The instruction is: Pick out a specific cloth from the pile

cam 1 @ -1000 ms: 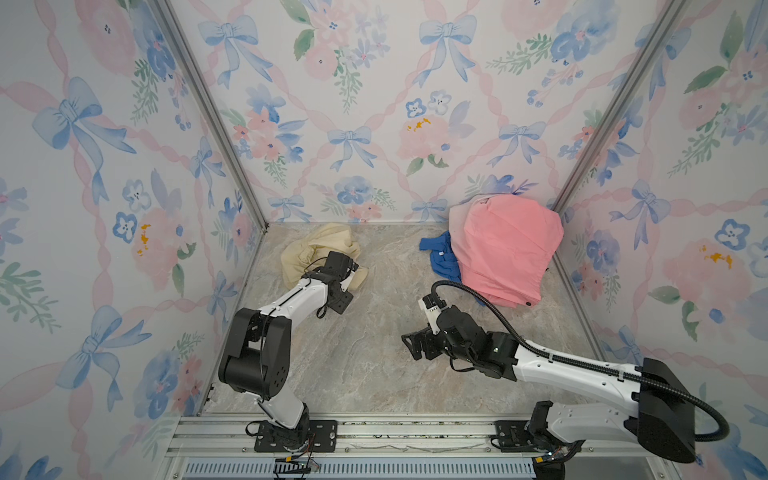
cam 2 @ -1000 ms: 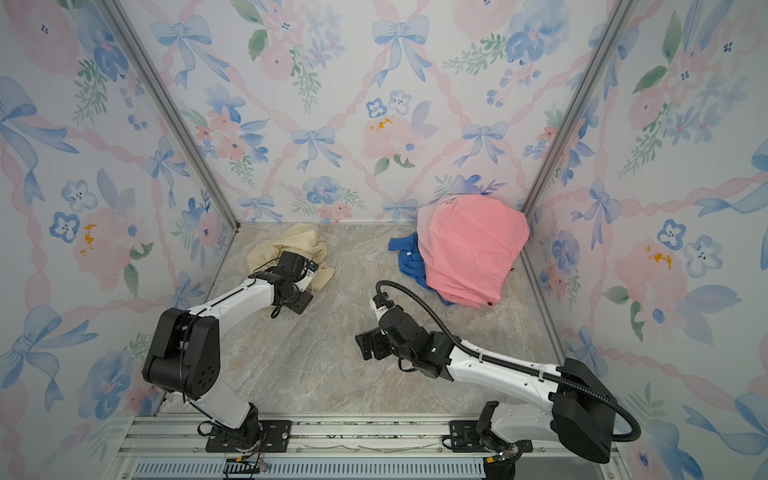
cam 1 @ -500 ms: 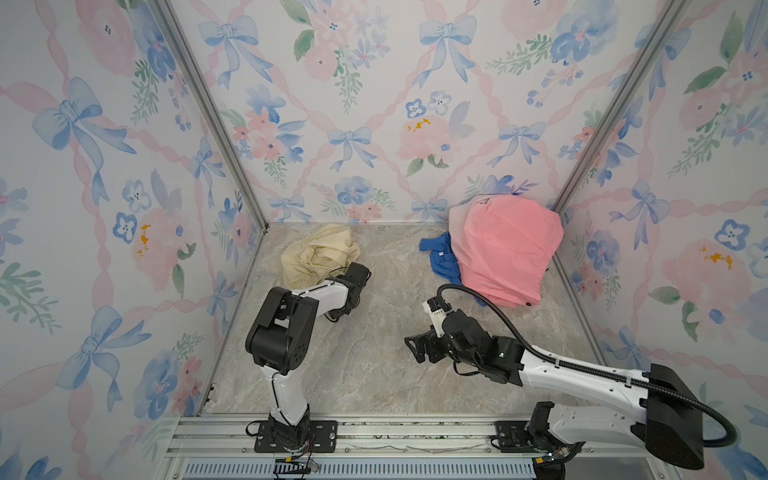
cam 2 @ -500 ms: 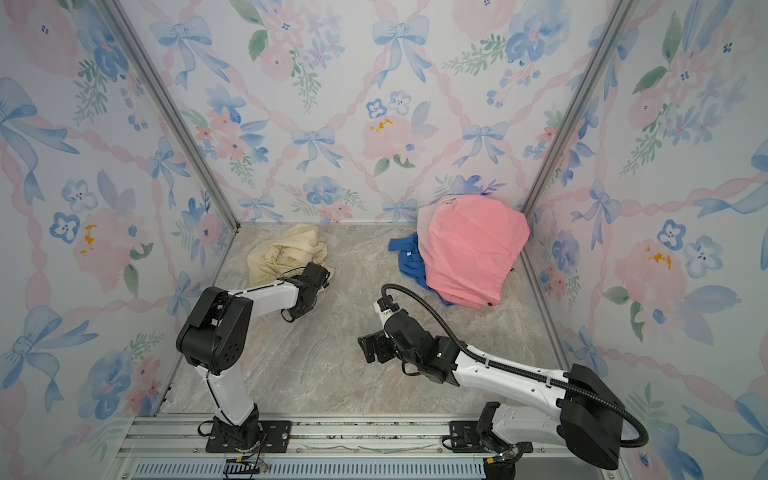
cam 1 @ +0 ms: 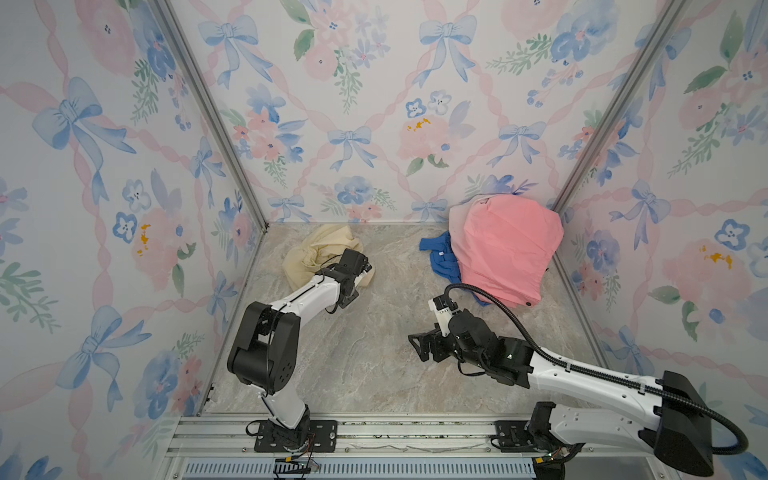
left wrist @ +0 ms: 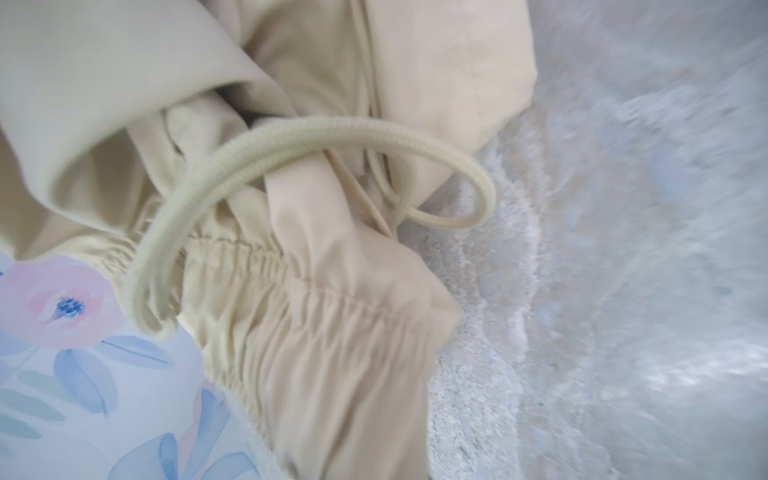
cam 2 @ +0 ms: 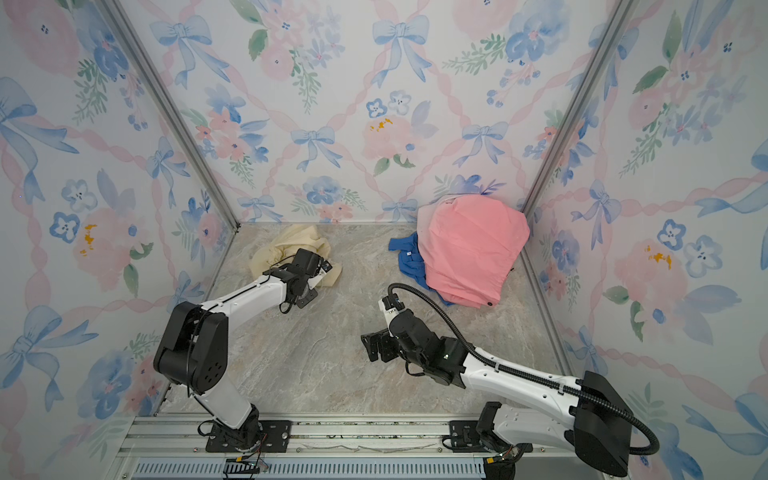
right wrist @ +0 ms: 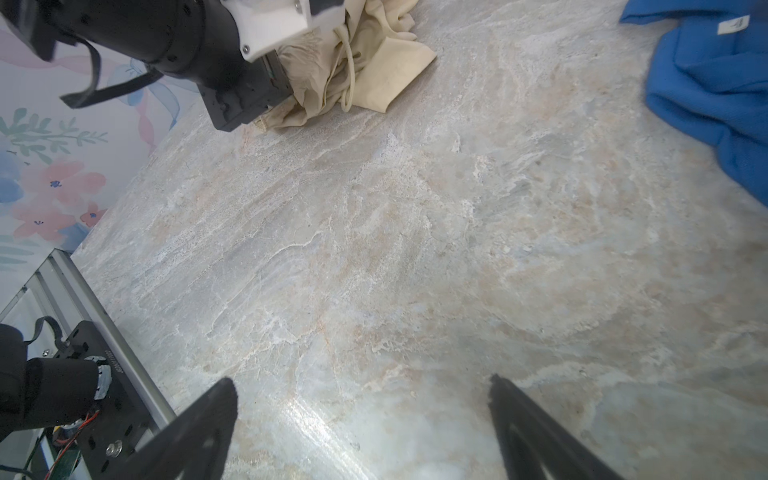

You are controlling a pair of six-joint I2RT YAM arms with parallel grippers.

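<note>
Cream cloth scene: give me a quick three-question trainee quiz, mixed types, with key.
1. True or false: the pale cream-yellow fabric cloth lies on top of the large salmon-pink cloth.
2. Multiple choice: which end effector is at the cream cloth? A) left end effector B) right end effector C) both
3. Fill in: the garment poking out from under the pink cloth is royal-____.

Key
1. False: it lies apart, near the back left corner of the marble-patterned tabletop.
2. A: it is shut at the cloth's edge; the right one stands open over bare tabletop.
3. blue
</note>
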